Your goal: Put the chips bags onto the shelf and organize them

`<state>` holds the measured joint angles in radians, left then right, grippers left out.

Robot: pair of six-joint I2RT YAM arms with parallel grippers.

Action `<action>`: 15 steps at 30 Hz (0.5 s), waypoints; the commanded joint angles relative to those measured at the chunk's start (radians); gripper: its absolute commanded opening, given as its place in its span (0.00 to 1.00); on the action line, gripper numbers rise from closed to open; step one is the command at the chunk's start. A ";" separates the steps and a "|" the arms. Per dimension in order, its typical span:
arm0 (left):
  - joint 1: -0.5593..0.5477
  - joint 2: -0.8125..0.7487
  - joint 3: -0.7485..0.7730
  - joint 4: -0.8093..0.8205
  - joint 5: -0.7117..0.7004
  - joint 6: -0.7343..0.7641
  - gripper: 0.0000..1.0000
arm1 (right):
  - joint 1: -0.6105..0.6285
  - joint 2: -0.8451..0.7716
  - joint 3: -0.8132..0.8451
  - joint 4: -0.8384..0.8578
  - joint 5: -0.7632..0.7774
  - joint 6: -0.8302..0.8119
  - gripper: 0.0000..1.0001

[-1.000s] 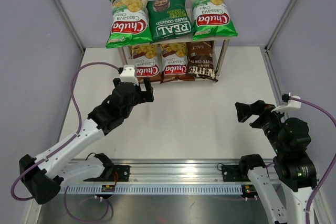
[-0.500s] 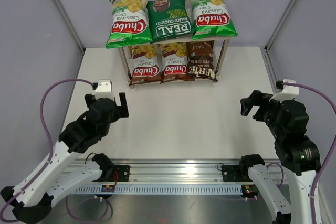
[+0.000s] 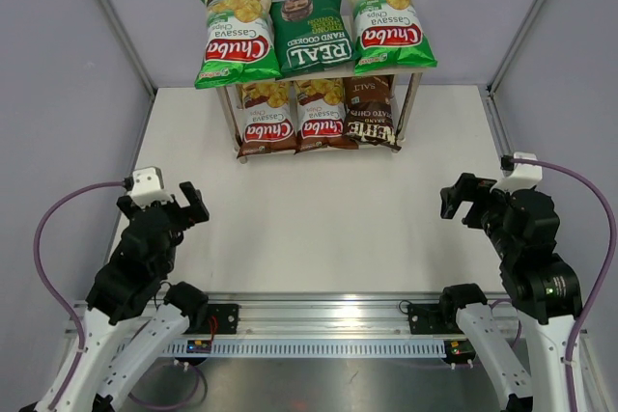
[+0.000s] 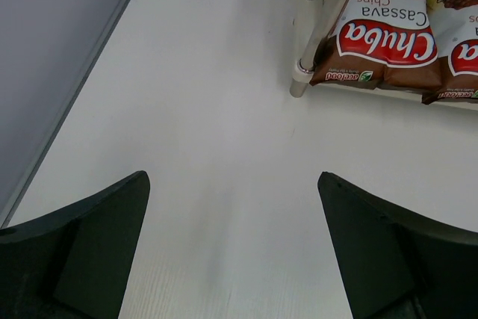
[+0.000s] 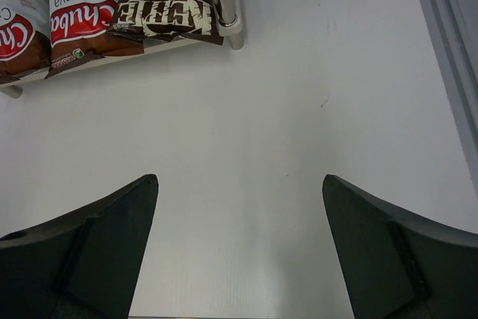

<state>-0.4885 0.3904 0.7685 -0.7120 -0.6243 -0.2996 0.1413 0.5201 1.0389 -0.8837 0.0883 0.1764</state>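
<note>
The shelf (image 3: 411, 98) stands at the back middle of the table. Its top tier holds a light-green Chuba bag (image 3: 237, 39), the dark-green REAL bag (image 3: 311, 36) and a second light-green Chuba bag (image 3: 388, 26). Its lower tier holds two brown Chuba bags (image 3: 266, 118) (image 3: 323, 113) and the dark-brown Kettle bag (image 3: 372, 110). My left gripper (image 3: 164, 205) is open and empty at the near left, far from the shelf. My right gripper (image 3: 462, 197) is open and empty at the near right. The left wrist view shows a brown Chuba bag (image 4: 381, 42) and a shelf leg (image 4: 317, 31). The right wrist view shows the Kettle bag (image 5: 168, 5).
The white table (image 3: 328, 229) is ringed by grey walls with slanted metal posts (image 3: 116, 21). A metal rail (image 3: 319, 320) with the arm bases runs along the near edge. Purple cables loop from both wrists.
My left arm has drawn back from the shelf's lower left corner to the near left of the table. My right gripper has shifted slightly. All bags stay on the shelf.
</note>
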 commanded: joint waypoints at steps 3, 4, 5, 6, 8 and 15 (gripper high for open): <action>0.016 -0.051 -0.005 0.055 0.033 0.039 0.99 | 0.003 -0.035 0.013 0.043 -0.024 -0.018 0.99; 0.024 -0.064 -0.008 0.069 0.055 0.046 0.99 | 0.001 -0.040 0.013 0.045 -0.030 -0.021 0.99; 0.036 -0.076 -0.012 0.075 0.072 0.059 0.99 | 0.001 -0.046 0.012 0.046 -0.039 -0.023 0.99; 0.059 -0.088 -0.020 0.080 0.104 0.062 0.99 | 0.003 -0.046 0.007 0.048 -0.042 -0.022 0.99; 0.085 -0.087 -0.020 0.089 0.135 0.070 0.99 | 0.001 -0.049 0.000 0.058 -0.047 -0.020 0.99; 0.137 -0.079 -0.025 0.111 0.204 0.082 0.99 | 0.001 -0.042 -0.005 0.066 -0.036 -0.015 0.99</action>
<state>-0.3637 0.3099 0.7448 -0.6647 -0.4805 -0.2455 0.1413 0.4732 1.0351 -0.8711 0.0589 0.1749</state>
